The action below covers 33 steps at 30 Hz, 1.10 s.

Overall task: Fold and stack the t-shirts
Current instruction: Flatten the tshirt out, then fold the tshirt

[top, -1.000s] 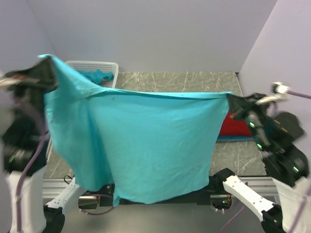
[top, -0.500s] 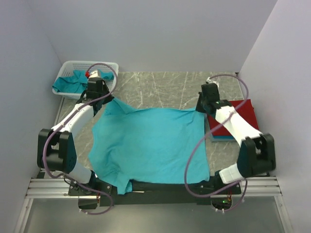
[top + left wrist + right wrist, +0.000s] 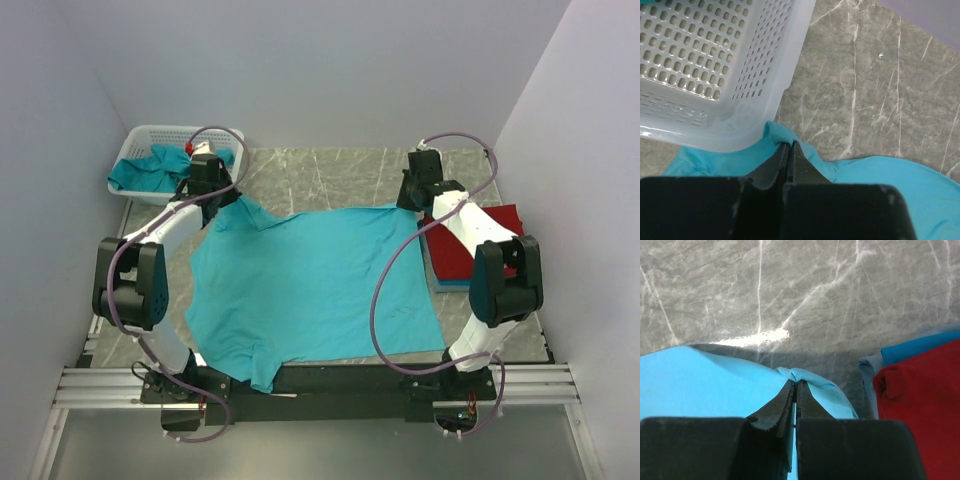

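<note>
A teal t-shirt (image 3: pixel 310 285) lies spread on the marble table, its far edge held up and its near-left part hanging over the near edge. My left gripper (image 3: pixel 213 196) is shut on the shirt's far-left corner (image 3: pixel 782 137), right beside the basket. My right gripper (image 3: pixel 412 203) is shut on the far-right corner (image 3: pixel 805 376). A folded red t-shirt (image 3: pixel 482 245) lies on a folded blue one (image 3: pixel 437 280) at the right; both show in the right wrist view, red (image 3: pixel 925 405) over blue (image 3: pixel 920 347). More teal shirts (image 3: pixel 150 168) lie in the basket.
A white mesh basket (image 3: pixel 165 133) stands at the far left corner, its wall close to my left fingers (image 3: pixel 740 60). Bare marble table (image 3: pixel 330 170) lies beyond the shirt. Walls close in left, back and right.
The shirt was held up in the air a second ago. Both grippers have lowered it and drawn it away from the near edge, so most of it now lies on the table.
</note>
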Each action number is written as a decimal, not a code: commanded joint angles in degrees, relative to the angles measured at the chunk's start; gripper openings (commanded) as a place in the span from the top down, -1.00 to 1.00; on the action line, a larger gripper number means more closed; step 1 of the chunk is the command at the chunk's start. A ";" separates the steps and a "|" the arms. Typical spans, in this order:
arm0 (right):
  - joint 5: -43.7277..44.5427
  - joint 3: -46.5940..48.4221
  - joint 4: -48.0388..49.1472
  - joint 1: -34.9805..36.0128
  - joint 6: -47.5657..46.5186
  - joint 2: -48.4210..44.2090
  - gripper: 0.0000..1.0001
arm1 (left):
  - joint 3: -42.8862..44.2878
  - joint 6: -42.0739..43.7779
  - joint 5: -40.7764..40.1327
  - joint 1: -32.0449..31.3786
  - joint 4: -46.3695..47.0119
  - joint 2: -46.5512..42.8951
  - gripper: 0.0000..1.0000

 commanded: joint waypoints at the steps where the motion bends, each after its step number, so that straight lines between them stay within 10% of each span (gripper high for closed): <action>1: 0.69 3.63 0.54 -0.89 -1.01 1.58 1.00 | 2.34 -1.37 0.10 -0.25 2.97 0.52 0.99; 13: 1.13 5.92 -0.95 -1.16 -1.54 3.34 1.00 | 5.07 -2.86 -3.85 -2.01 -0.98 3.08 0.99; 33: -1.86 -2.52 -2.27 -1.25 -3.20 -7.90 1.00 | -13.56 -26.84 -16.59 -5.70 -23.73 -25.57 0.99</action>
